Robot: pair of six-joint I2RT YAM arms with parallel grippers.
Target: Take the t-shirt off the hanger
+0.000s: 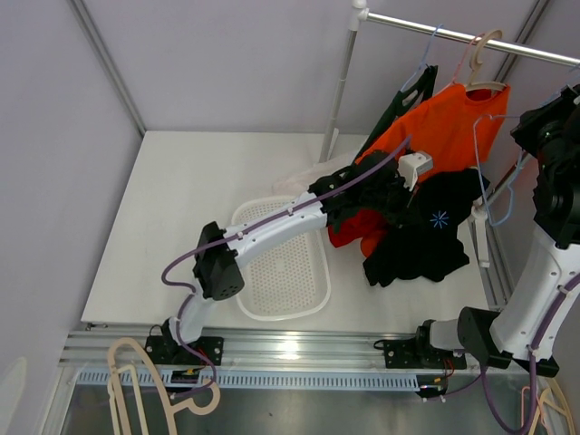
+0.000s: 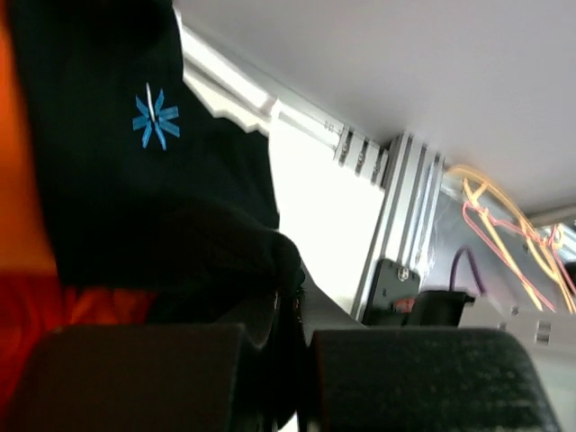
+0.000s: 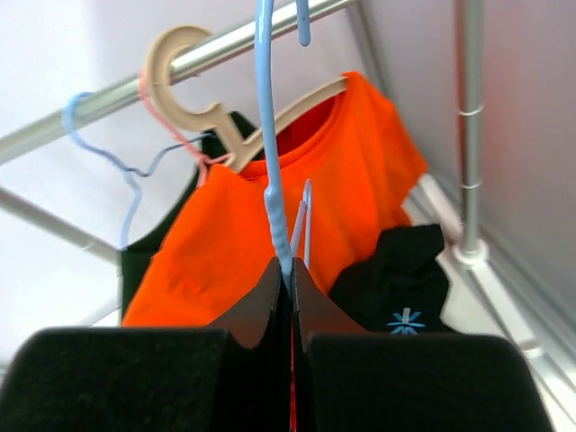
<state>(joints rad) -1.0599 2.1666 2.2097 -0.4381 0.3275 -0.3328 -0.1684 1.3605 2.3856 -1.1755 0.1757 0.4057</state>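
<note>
A black t-shirt (image 1: pixel 426 240) with a blue star mark hangs from my left gripper above the table at centre right. My left gripper (image 1: pixel 396 192) is shut on a fold of it. In the left wrist view the black fabric (image 2: pixel 155 117) runs down between the closed fingers of the gripper (image 2: pixel 288 337). My right gripper (image 1: pixel 524 127) is raised at the right and shut on the neck of a light blue wire hanger (image 1: pixel 506 178). In the right wrist view the jaws (image 3: pixel 288 270) pinch the hanger (image 3: pixel 266 135), with the black t-shirt (image 3: pixel 405 279) below and apart from it.
An orange t-shirt (image 1: pixel 444 122) on a beige hanger (image 1: pixel 485 54) and a dark green garment (image 1: pixel 394 109) hang from the rail (image 1: pixel 471 36). A red garment (image 1: pixel 358 227) and a white mesh tray (image 1: pixel 281 272) lie by the left arm. Spare beige hangers (image 1: pixel 136 372) sit at the near left.
</note>
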